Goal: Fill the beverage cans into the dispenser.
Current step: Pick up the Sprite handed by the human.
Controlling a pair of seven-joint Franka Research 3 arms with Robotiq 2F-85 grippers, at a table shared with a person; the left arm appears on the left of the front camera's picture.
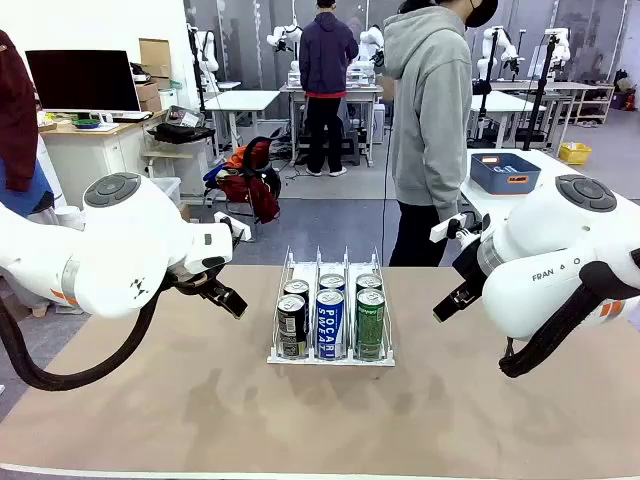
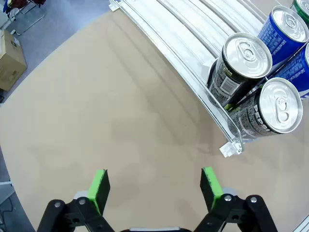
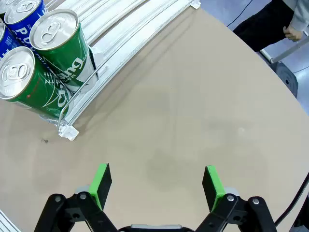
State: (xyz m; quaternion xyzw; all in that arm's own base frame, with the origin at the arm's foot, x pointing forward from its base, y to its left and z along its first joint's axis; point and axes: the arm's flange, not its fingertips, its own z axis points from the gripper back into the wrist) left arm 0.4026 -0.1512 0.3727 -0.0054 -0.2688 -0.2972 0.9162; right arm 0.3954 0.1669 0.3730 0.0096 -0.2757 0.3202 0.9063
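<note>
Looking across from the front: the dispenser (image 1: 330,359) sits in the middle of the tan worktop (image 1: 180,410), and all three lanes are loaded at the near end. There are two black cans (image 1: 292,325) in the left lane, two blue cans (image 1: 330,323) in the middle and two green cans (image 1: 370,322) on the right. Each pair stands upright, one can behind the other. The left hand (image 1: 228,300) hangs just left of the rack and the right hand (image 1: 448,306) a little farther off on the other side. From this angle I cannot tell how their jaws stand. A person in a grey hoodie (image 1: 430,110) stands beyond the far edge.

Over to the left wrist: the left hand (image 2: 154,183) has its green pads (image 2: 99,186) wide apart with nothing between them, only bare worktop below. The dispenser's corner (image 2: 231,149) is up to the right, with the black cans (image 2: 268,111) side by side against its clear wall and the blue cans (image 2: 285,29) behind them.

Now the right wrist: the right hand (image 3: 157,181) is also spread wide and holds nothing. The green cans (image 3: 60,48) stand at upper left inside the rack's outer rail (image 3: 120,41), and the blue cans (image 3: 24,17) peek in at the corner.
</note>
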